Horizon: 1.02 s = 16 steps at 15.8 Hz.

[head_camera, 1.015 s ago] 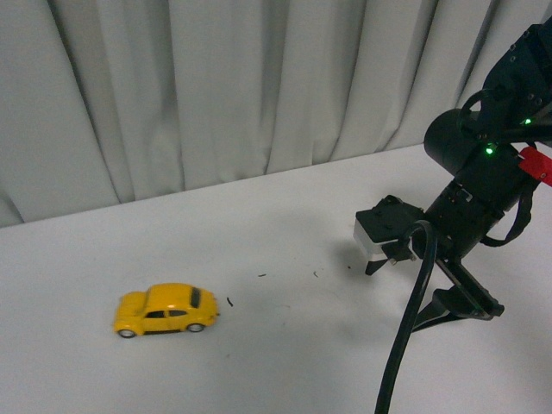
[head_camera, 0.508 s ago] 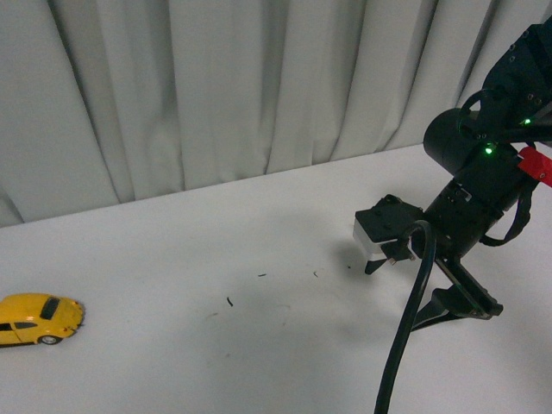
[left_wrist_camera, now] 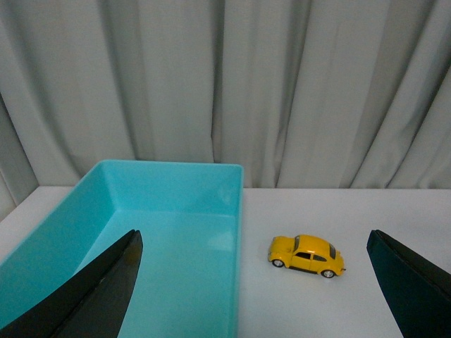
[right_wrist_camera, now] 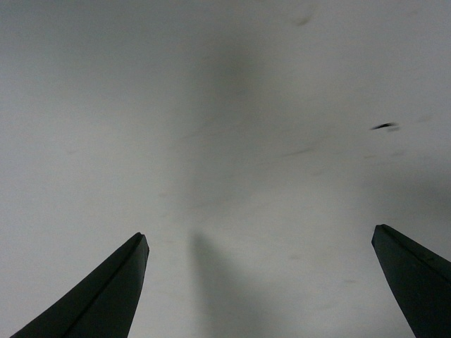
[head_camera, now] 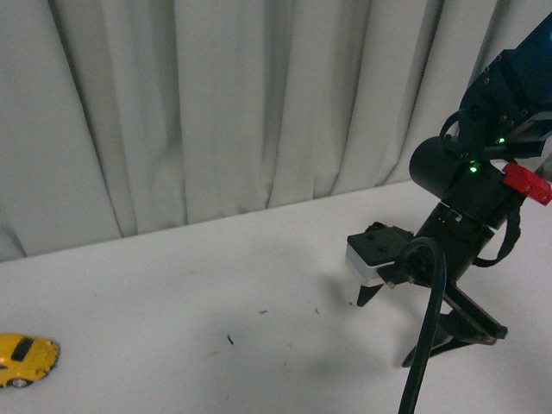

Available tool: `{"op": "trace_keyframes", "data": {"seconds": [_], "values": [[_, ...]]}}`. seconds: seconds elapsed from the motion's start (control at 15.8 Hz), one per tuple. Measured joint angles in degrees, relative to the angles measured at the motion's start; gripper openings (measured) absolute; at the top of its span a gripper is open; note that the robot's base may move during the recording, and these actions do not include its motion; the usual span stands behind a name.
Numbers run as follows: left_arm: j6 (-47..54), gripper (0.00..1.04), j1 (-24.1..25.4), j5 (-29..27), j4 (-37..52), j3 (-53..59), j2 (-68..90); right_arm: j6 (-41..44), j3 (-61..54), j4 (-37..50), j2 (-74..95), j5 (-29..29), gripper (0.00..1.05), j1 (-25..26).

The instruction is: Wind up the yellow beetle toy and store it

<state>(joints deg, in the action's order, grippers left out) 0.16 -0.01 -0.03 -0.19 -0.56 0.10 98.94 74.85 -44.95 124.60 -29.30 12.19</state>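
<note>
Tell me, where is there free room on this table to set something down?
The widest bare stretch of table lies between the car and the right gripper. The blue bin holds nothing. Tightest: the strip between bin and car.

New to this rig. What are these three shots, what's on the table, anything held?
It is a two-armed robot at a white table. The front view comes from a camera on its body; the black right arm shows there. The other two come from cameras on each wrist, looking out between the dark fingers. The left pincer is open, facing a yellow toy car beside a turquoise bin. The right pincer is open over the table top. Nothing is held.
</note>
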Motion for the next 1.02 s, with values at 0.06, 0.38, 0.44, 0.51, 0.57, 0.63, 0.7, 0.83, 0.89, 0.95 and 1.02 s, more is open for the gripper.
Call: {"op": "trace_keyframes", "data": {"seconds": [0.06, 0.38, 0.44, 0.51, 0.57, 0.63, 0.7, 0.83, 0.89, 0.95, 1.02], "values": [[0.0, 0.98, 0.0, 0.0, 0.0, 0.0, 0.02, 0.07, 2.27, 1.05, -0.26, -0.52, 0.98, -0.11], [0.0, 0.98, 0.0, 0.0, -0.02, 0.0, 0.02, 0.79, 19.65, 7.96, -0.57, -5.49, 0.98, 3.69], [0.0, 0.98, 0.0, 0.0, -0.02, 0.0, 0.02, 0.83, 21.53, 8.02, -1.42, -6.58, 0.98, 4.04], [0.0, 0.98, 0.0, 0.0, -0.02, 0.0, 0.02, -3.76, 18.1, 19.96, -3.78, -4.26, 0.95, 3.63], [0.0, 0.98, 0.0, 0.04, 0.02, 0.0, 0.02, -16.55, 7.41, 41.92, -9.46, 6.43, 0.84, 2.08], [0.0, 0.98, 0.0, 0.0, -0.04, 0.0, 0.0, -32.61, -4.39, 58.53, -15.96, 12.76, 0.73, -0.13], [0.0, 0.98, 0.0, 0.0, -0.04, 0.0, 0.02, -35.39, -6.19, 61.05, -17.03, 13.62, 0.71, -0.46], [0.0, 0.98, 0.0, 0.0, -0.02, 0.0, 0.02, -64.63, -22.45, 83.56, -28.63, 20.22, 0.49, -4.44], [0.0, 0.98, 0.0, 0.0, 0.0, 0.0, 0.02, -79.14, -29.44, 89.44, -35.6, 22.38, 0.37, -6.23], [0.0, 0.98, 0.0, 0.0, 0.0, 0.0, 0.02, -86.62, -34.56, 92.24, -40.5, 23.04, 0.26, -6.71], [0.0, 0.98, 0.0, -0.02, 0.0, 0.0, 0.02, -91.89, -38.82, 93.7, -43.43, 23.74, 0.16, -6.99]]}}
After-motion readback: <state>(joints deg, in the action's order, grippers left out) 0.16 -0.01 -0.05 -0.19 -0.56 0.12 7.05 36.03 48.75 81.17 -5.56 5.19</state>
